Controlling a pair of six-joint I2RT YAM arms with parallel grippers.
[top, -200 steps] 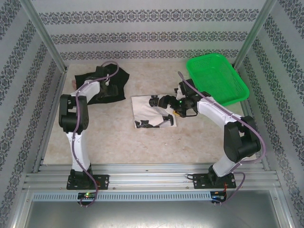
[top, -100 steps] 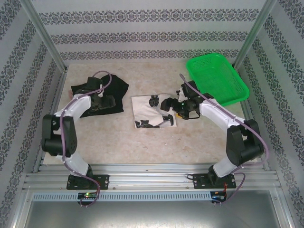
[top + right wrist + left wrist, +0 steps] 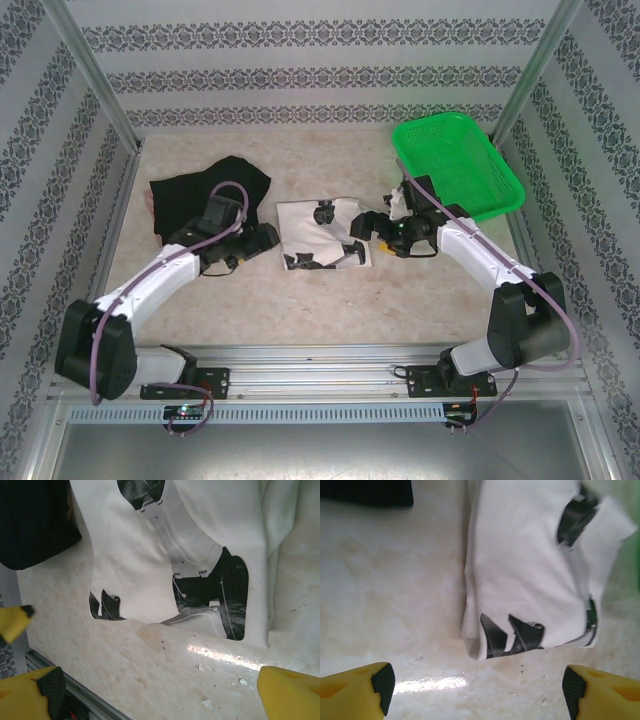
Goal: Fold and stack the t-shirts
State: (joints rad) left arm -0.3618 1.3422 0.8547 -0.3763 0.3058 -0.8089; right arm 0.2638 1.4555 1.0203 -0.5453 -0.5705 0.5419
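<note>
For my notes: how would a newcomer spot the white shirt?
Find the bright green plastic mesh basket, far right. Left of it, mid-table, lies the folded white cloth t-shirt. Unlike the plain black cloth t-shirt, it bears black printed patches.

We see a pale marbled tabletop, a bright green mesh basket on its far right corner, floral-striped wall panels around, aluminium rails along our near edge.

Black t-shirt cropped by top edge; white t-shirt likewise.
</note>
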